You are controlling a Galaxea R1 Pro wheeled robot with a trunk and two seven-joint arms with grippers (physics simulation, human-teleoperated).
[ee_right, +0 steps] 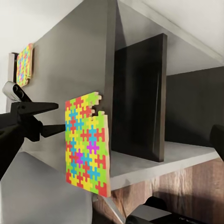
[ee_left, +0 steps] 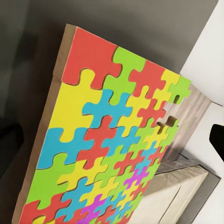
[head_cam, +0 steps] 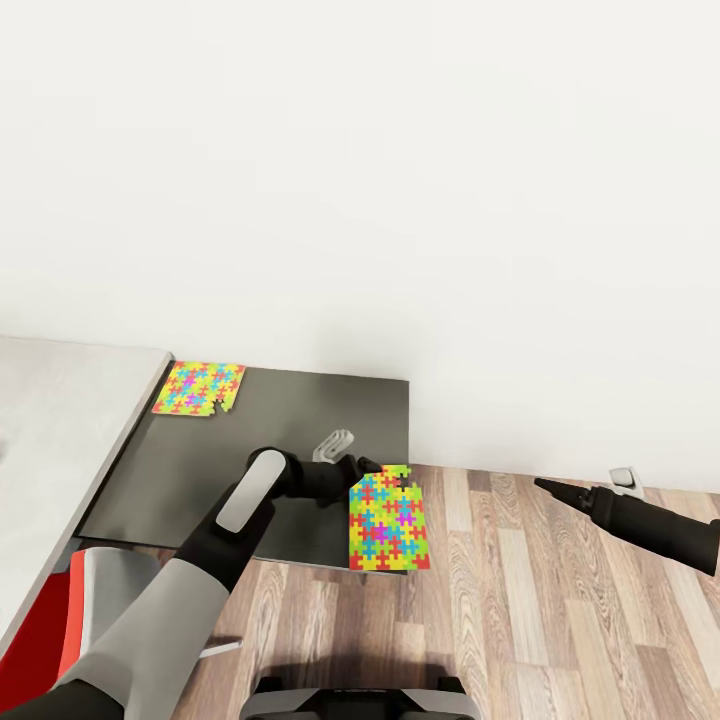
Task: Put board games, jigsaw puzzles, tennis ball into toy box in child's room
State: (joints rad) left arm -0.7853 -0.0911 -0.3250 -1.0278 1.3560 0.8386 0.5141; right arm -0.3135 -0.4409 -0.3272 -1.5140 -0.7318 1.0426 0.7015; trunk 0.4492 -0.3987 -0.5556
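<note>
- At the front right corner of the dark-grey lower bench section (head_cam: 300,420), my left gripper (head_cam: 352,470) is beside one jigsaw puzzle (head_cam: 388,520), not holding it; its fingers are open.
- That puzzle juts a little past the bench corner, over the wood-plank floor (head_cam: 520,600), resting on the top.
- From the right wrist camera that same puzzle (ee_right: 87,142) lies at the bench's end, dark fingers (ee_right: 42,108) open beside it.
- Second jigsaw puzzle (head_cam: 198,389) lies flat at the back left of the dark section, next to the pale grey-white bench top (head_cam: 60,420).
- My right gripper (head_cam: 548,487) hovers over the floor, well apart from the puzzle, empty; its fingers look drawn together to a point.
- White wall (head_cam: 400,200) behind.
</note>
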